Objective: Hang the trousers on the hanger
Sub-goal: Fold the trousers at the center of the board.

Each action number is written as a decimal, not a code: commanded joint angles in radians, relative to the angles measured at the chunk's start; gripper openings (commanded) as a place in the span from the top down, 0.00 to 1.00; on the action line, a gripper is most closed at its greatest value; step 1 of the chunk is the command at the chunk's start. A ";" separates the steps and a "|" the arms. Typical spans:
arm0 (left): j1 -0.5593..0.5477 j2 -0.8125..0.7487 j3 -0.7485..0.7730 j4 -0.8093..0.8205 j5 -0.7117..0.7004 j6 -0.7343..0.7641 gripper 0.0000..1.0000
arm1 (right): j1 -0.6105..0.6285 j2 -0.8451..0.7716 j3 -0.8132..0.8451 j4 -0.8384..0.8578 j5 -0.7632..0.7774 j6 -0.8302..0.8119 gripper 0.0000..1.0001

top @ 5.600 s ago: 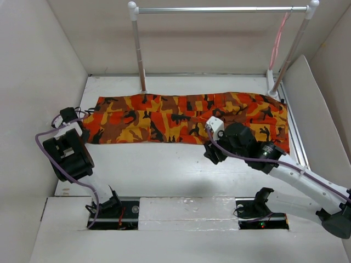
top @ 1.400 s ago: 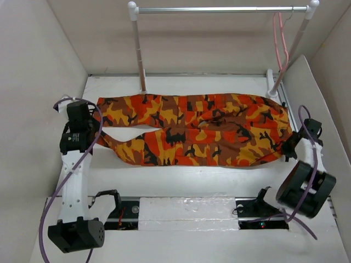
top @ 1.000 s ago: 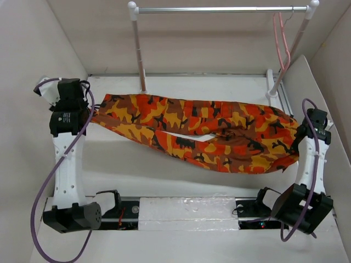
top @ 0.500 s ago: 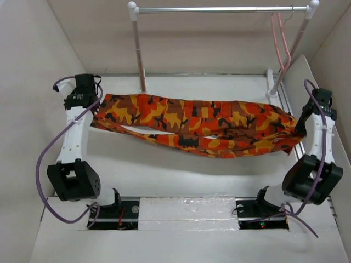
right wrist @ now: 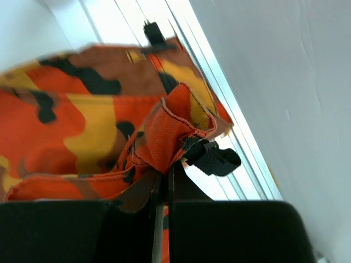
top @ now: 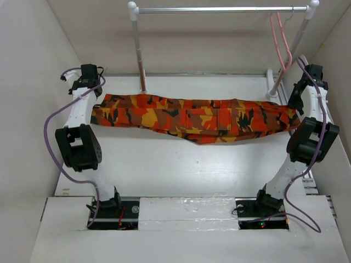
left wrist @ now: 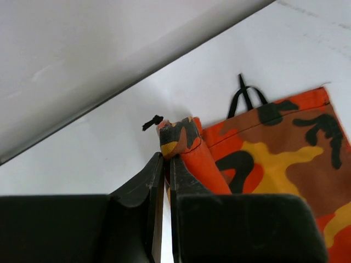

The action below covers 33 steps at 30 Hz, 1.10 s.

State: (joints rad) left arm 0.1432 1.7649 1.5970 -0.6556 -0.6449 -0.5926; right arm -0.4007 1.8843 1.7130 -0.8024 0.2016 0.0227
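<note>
Trousers, stretched between left gripper and right gripper, both clamped on cloth ends; hanger on rail.

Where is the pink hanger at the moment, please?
In the top view the hanger hangs at the right end of the silver rail, beside its white post.

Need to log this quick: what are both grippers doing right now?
Left gripper: closed, holding one end of the trousers.
Right gripper: closed, holding the trousers' other end.
</note>
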 commanded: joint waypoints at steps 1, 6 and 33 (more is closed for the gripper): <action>0.010 0.083 0.142 0.008 -0.059 0.063 1.00 | 0.009 0.073 0.170 0.077 0.008 -0.010 1.00; -0.013 0.301 0.420 -0.039 -0.108 0.099 1.00 | 0.010 0.241 0.324 0.048 0.016 -0.010 1.00; 0.157 -0.125 -0.336 0.375 0.500 0.031 0.99 | 0.092 -0.359 -0.509 0.511 -0.275 0.083 1.00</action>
State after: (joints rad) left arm 0.2802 1.6779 1.3529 -0.4099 -0.2996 -0.5251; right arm -0.3668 1.5917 1.2835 -0.4046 -0.0307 0.0788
